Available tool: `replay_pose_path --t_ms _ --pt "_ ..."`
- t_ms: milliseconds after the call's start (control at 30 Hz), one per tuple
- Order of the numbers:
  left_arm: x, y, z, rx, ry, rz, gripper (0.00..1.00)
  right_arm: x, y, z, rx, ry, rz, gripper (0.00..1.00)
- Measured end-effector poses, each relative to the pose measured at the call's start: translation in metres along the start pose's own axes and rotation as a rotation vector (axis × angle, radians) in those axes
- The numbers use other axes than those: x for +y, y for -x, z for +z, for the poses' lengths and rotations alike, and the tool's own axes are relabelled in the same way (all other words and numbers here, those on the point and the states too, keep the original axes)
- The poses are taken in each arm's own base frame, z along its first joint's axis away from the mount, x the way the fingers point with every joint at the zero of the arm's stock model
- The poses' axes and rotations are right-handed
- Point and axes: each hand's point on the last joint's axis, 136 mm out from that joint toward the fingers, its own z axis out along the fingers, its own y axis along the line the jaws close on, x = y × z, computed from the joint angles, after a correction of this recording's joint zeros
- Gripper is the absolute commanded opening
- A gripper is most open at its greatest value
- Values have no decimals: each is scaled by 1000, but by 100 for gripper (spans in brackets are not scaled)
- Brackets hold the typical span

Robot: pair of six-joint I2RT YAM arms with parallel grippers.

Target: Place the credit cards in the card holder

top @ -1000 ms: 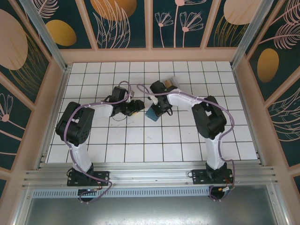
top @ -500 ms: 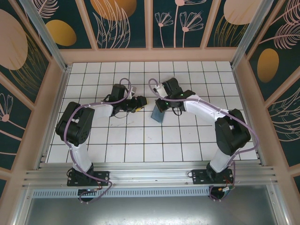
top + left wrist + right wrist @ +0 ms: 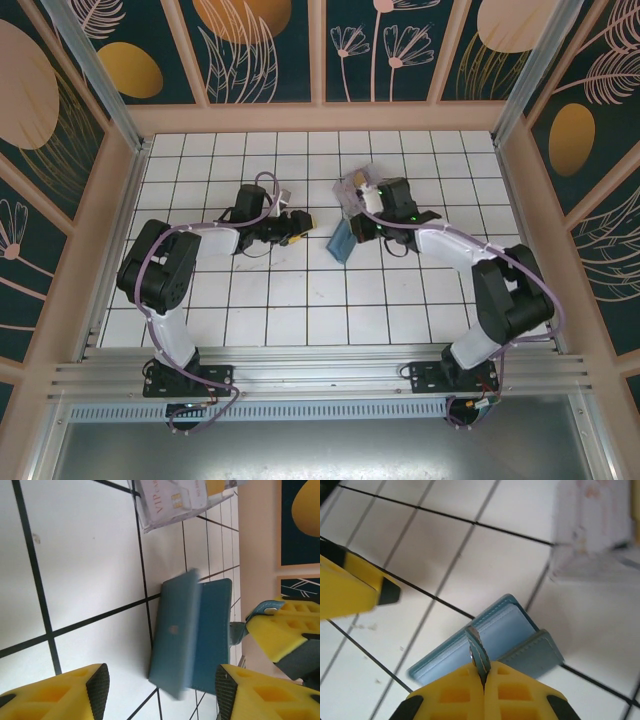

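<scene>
The card holder [image 3: 342,241] is a teal-blue bifold wallet resting partly open on the white grid, its paler inner face [image 3: 495,630] showing. My right gripper [image 3: 484,676] is shut on the wallet's thin teal closing strap [image 3: 477,647], just right of the wallet [image 3: 185,635]. My left gripper [image 3: 161,692] stands open just left of the wallet, its yellow fingers [image 3: 95,692] apart with nothing between them. The credit cards [image 3: 354,184] lie in a pale lilac bunch behind the wallet, with "VIP" printed on the top card [image 3: 175,500], and look blurred [image 3: 592,525] in the right wrist view.
Peach-coloured walls [image 3: 320,118] with dark floral panels close in the tiled floor on three sides. A yellow finger [image 3: 350,587] of the left gripper sits close to the wallet's left side. Open tiles [image 3: 330,310] lie between the wallet and the arm bases.
The right arm has swung to the right and its gripper has come round to the wallet's right side. The wallet has shifted slightly right, and the right arm has uncovered the cards. The left gripper has edged right.
</scene>
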Motion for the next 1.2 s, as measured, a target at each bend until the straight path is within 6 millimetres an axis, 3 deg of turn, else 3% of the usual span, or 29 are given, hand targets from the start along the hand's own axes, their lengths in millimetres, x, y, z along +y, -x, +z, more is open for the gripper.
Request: replay_pose_path --t_ms 200,300,533,700,867,1200 --pt "0 0 4 7 -2 3 60 -17 -38 -9 13 -51 91 0" --pt "-6 2 16 25 -10 14 60 -19 -47 -7 28 -57 119 0" --pt "-36 -1 36 65 -58 71 61 -18 -37 -8 -3 -56 116 0" --pt "-49 -6 42 87 -69 111 62 -11 -14 -12 -46 -35 101 0" --pt "-46 -9 43 102 -61 115 61 -6 4 -16 -83 -21 86 0" --pt "-23 -21 60 146 -29 80 61 -8 4 -16 -84 -23 89 0"
